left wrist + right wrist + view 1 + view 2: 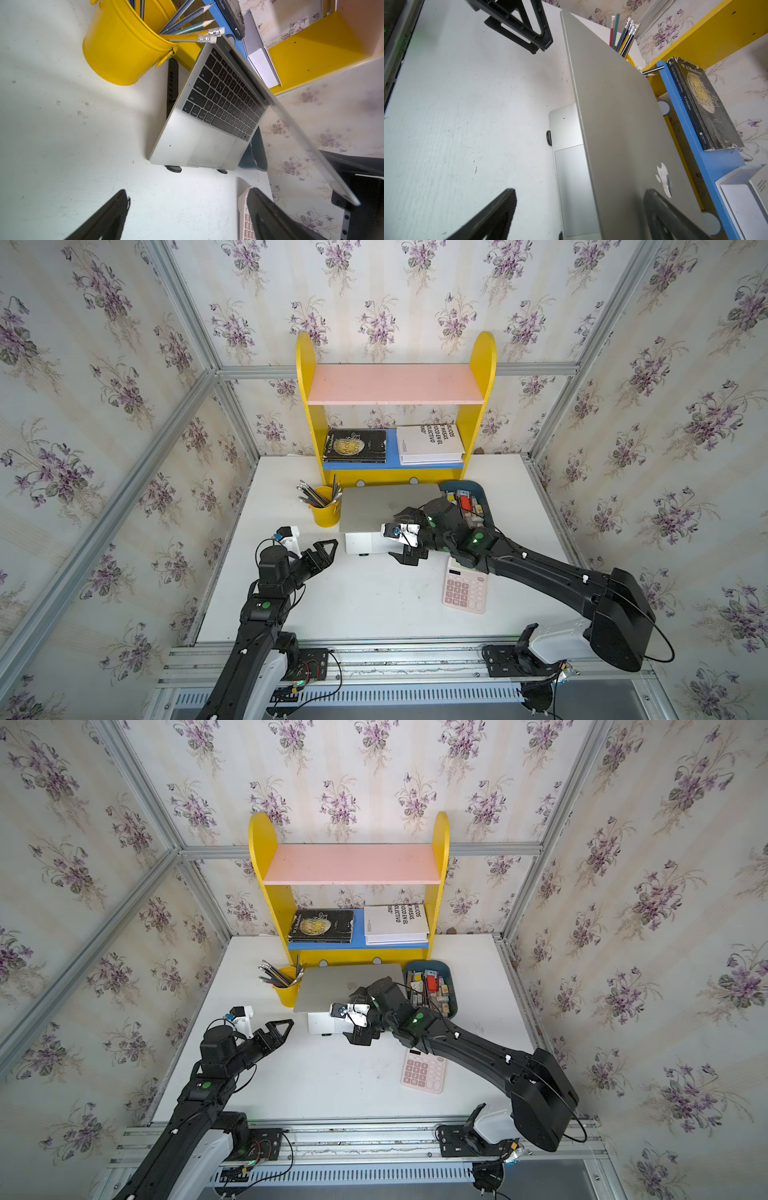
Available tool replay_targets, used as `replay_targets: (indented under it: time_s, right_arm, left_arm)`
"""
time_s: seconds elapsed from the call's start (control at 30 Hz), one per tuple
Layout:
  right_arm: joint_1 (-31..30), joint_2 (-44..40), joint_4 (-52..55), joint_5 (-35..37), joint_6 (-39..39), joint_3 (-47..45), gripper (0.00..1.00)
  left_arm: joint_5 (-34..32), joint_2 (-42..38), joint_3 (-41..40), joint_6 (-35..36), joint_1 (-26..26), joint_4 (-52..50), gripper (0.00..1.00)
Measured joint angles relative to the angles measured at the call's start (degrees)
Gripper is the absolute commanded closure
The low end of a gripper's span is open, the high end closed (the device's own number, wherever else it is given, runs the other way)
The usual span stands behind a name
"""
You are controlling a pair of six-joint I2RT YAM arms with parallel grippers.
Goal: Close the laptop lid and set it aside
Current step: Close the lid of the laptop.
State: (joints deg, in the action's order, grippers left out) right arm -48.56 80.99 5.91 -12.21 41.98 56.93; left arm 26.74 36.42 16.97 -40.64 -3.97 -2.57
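You're mid-close: the lid point(623, 116) hangs partway down over the laptop point(187, 141), on its stand point(172, 87) before the shelf point(395, 479), long axis left-right, hinge at the back. Your right gripper point(579, 193), spread wide, straddles the lid's free edge, clamping nothing; left gripper point(325, 551) wide too, empty. Next, press it down gently.

Bright, even light w/ soft shadows on the white table point(374, 605). Top views bow at the edges, wide-angle. Left wrist cam: left pincer point(188, 190) & laptop lid point(311, 148) edge blur up close; pale glare patch on table.
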Motion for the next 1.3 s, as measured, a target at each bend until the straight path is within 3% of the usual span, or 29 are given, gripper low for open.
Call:
replay_targets:
  time_s: [0.6,1.3]
  right_arm:
    - [-1.2,0.8,-5.4,-1.1,-4.3,-6.5,0.0]
    - [-1.2,9.4,-9.7,-1.7,-6.2,-7.4,0.0]
  left_arm:
    - [0.0,0.5,0.0,0.0,0.0,0.0,0.08]
    - [-0.1,1.2,-0.1,0.0,0.0,0.0,0.08]
